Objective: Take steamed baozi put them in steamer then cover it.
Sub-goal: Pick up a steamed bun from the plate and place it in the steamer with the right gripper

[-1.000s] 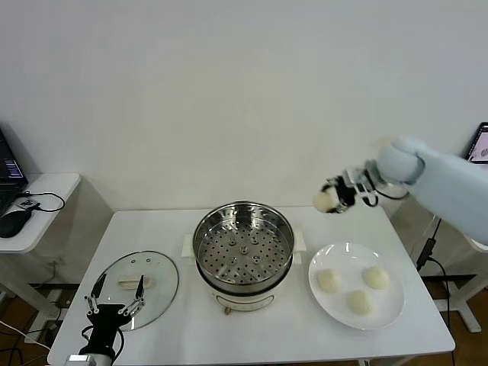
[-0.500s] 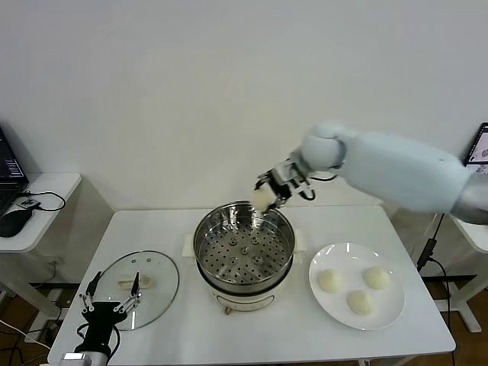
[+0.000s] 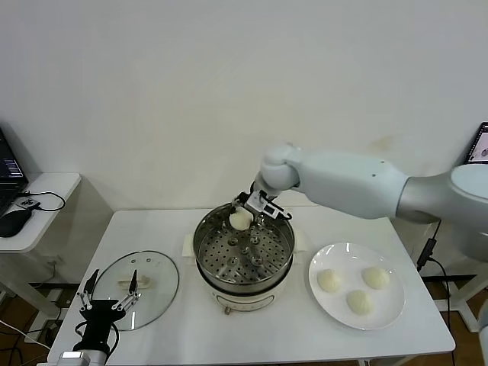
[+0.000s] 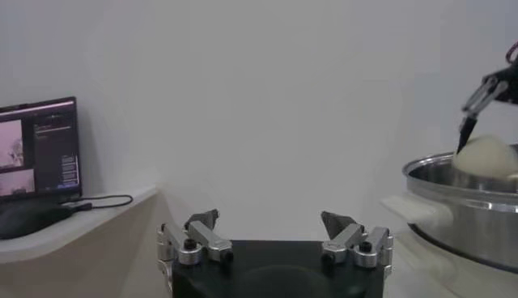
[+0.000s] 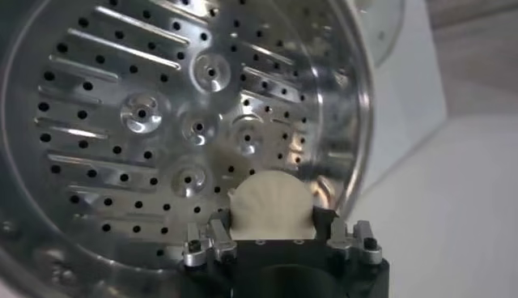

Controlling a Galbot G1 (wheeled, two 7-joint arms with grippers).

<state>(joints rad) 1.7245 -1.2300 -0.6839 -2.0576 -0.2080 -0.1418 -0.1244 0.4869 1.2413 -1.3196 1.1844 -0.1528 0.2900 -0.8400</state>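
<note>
Loading 1 baozi (image 3: 241, 219) into the steamer (image 3: 244, 252), judging by the head view: right gripper (image 3: 252, 209) clamped on the bun over the far part of the perforated tray, 3 more buns (image 3: 354, 288) waiting on the plate (image 3: 390, 313) at right, cover (image 3: 137, 284) lying flat at near left with the left gripper (image 3: 111, 303) parked beside it, fingers spread wide. Next, likely: lowering onto the tray, then releasing. From the left wrist, the steamer's outer wall (image 4: 469, 219) and the held bun (image 4: 486, 155) just above the rim. From the right wrist, the tray holes (image 5: 162, 121) bare beneath the clamped bun (image 5: 271, 206).
</note>
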